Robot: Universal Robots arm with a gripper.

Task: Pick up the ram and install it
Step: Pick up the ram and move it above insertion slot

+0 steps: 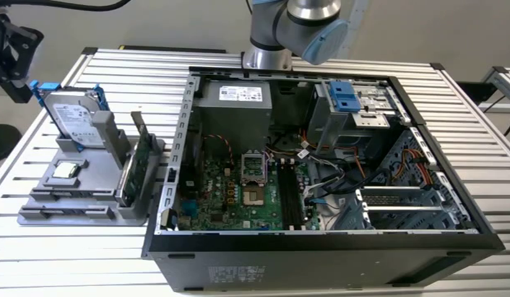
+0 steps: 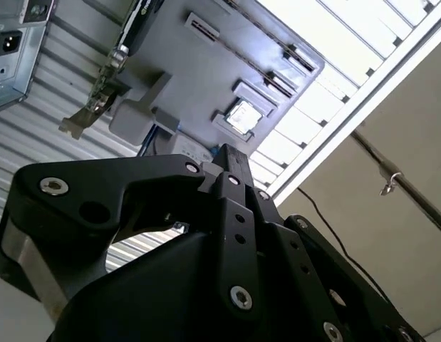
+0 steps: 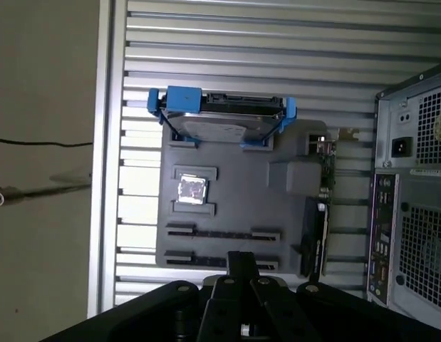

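Slatted table point(image 1: 73, 247); grey tray point(image 1: 40, 213); computer case point(image 1: 321, 263)

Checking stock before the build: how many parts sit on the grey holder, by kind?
hard drive: 1
chip: 1
green card: 1
ram: 1
Total: 4
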